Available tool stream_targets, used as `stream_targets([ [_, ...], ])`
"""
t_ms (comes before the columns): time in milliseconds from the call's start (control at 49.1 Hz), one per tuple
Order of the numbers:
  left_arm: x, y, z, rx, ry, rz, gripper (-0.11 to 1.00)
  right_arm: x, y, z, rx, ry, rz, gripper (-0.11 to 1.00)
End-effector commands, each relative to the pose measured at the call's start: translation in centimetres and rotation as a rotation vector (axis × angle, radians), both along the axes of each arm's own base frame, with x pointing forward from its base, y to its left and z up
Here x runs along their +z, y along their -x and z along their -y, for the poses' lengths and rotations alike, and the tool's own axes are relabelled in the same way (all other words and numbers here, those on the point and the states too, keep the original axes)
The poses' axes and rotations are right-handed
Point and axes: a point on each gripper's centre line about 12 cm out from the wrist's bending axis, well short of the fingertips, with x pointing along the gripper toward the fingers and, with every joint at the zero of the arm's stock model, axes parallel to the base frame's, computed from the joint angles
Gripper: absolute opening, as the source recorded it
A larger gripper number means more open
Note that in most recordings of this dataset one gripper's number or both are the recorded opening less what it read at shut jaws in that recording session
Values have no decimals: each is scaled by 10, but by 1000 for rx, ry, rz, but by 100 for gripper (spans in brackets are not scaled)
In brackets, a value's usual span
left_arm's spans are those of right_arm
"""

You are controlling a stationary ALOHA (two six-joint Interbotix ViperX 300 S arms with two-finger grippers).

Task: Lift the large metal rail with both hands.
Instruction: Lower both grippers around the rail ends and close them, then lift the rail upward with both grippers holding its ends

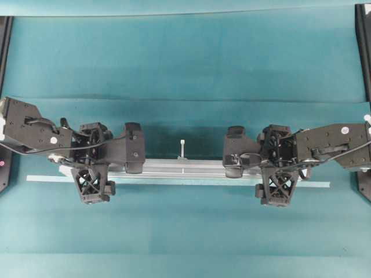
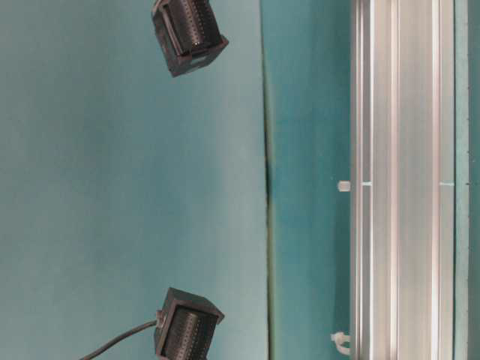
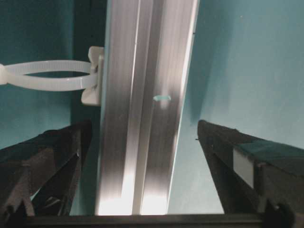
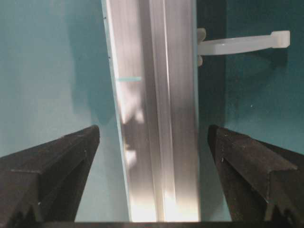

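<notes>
The left gripper [image 1: 93, 174] hangs over the left end of the large metal rail [image 1: 185, 168], fingers spread wide either side with clear gaps, gripping nothing. The rail lies flat on the teal worktop [image 1: 185, 58], long axis running left to right, straight under both arms; it is grooved, brushed silver, with white tabs [image 1: 182, 147]. Beside it sits a thin pale strip [image 1: 40, 178]. The right gripper [image 1: 278, 185] straddles the other end, equally spread and empty
</notes>
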Motion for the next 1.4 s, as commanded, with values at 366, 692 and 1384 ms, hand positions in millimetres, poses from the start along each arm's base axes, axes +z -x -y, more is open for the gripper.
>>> stream_targets([
  [366, 1, -10, 0, -4, 1, 72, 94, -3, 0, 3, -14, 0, 0, 90],
  [692, 1, -10, 5, -99, -27, 74, 37, -3, -1, 8, -25, 2, 2, 40],
  [1384, 32, -9, 4, -110, -33, 109, 37, 21, -7, 9, -32, -5, 17, 40],
])
